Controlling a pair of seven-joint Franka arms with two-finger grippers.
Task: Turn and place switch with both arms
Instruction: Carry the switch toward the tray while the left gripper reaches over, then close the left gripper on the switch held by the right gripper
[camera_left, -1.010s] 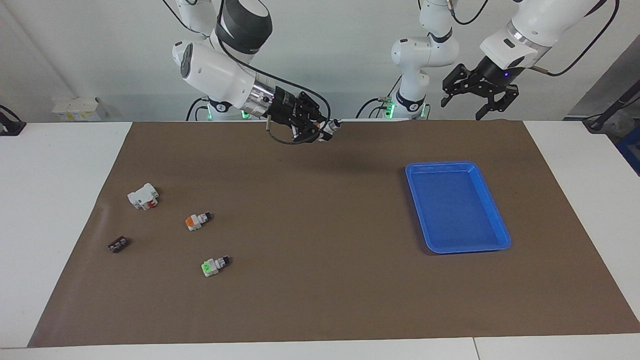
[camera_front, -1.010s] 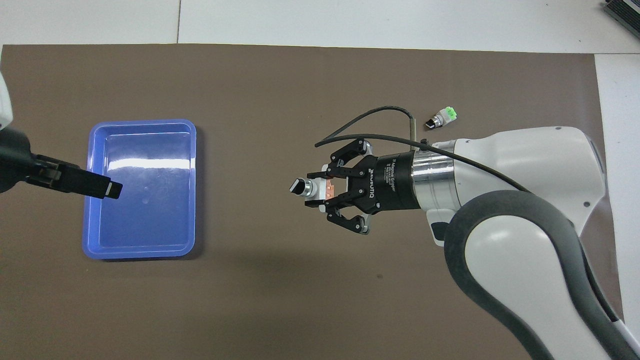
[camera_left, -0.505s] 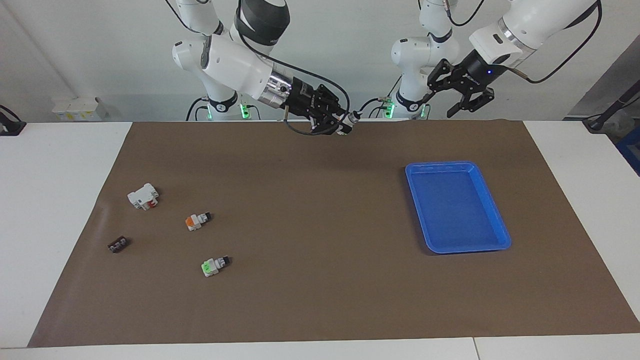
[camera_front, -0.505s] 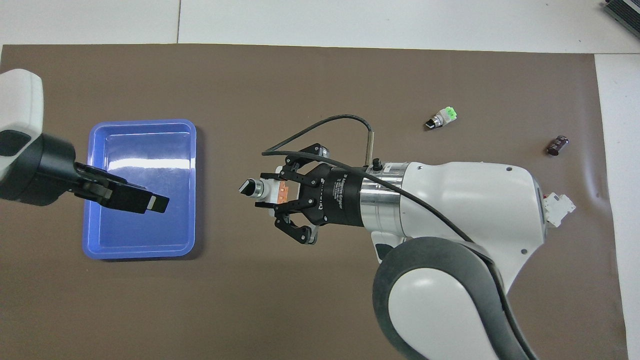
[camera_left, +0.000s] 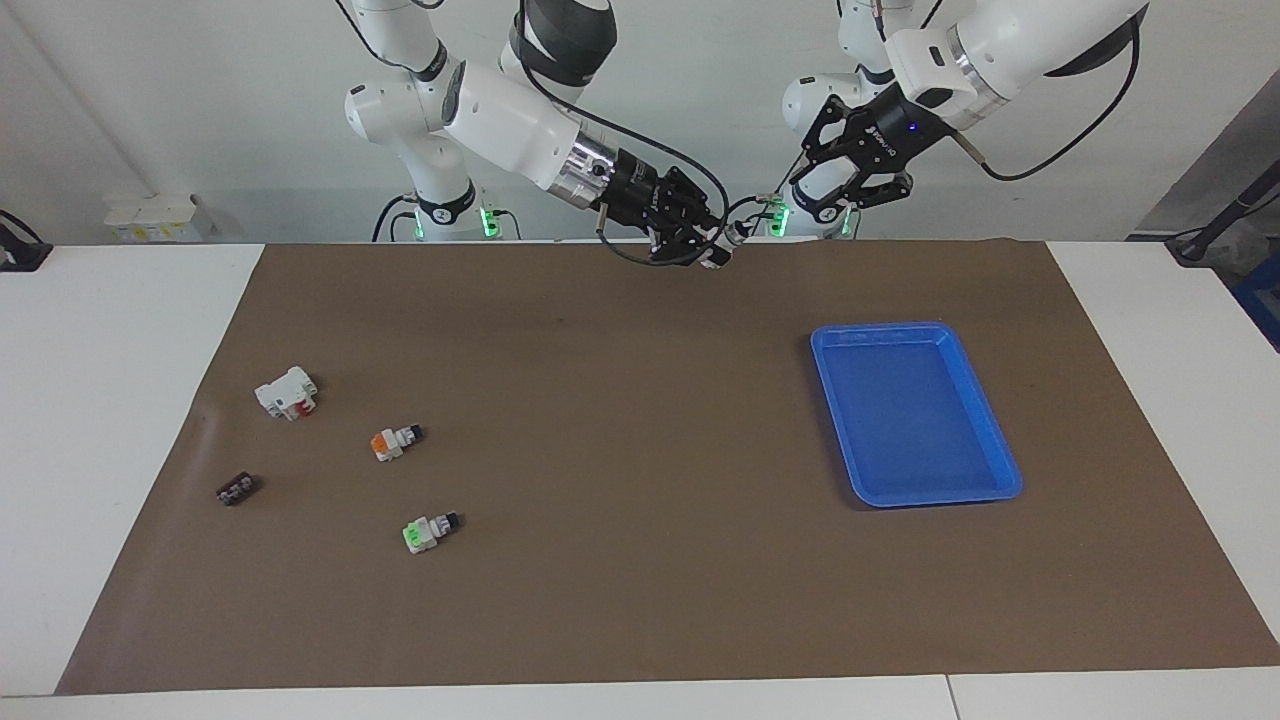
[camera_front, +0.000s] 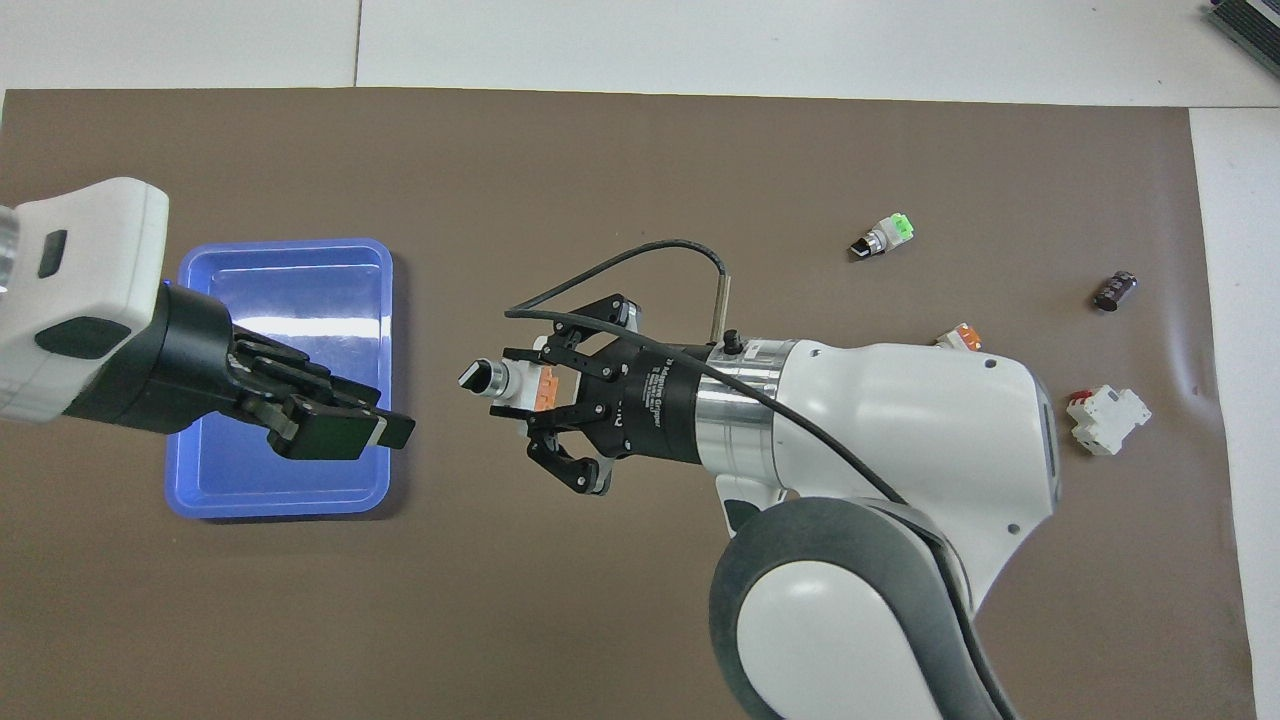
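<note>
While the right hand (camera_front: 535, 385) clamps the switch (camera_front: 505, 379), the left hand is partly open.

Lighting bright, even, from above. Glare streak on blue tray (camera_front: 285, 330) floor beneath left gripper (camera_front: 385, 432). Soft arm shadows on brown mat (camera_left: 640, 560). Both views sharp; no edge distortion evident.

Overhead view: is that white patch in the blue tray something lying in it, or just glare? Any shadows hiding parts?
Overhead view: the white streak on the blue tray looks like reflected light, not a thing. Facing view: the same tray shows plain blue, nothing in it. Facing view: only a soft shadow on the brown mat under the raised grippers; the loose parts lie unshaded.
</note>
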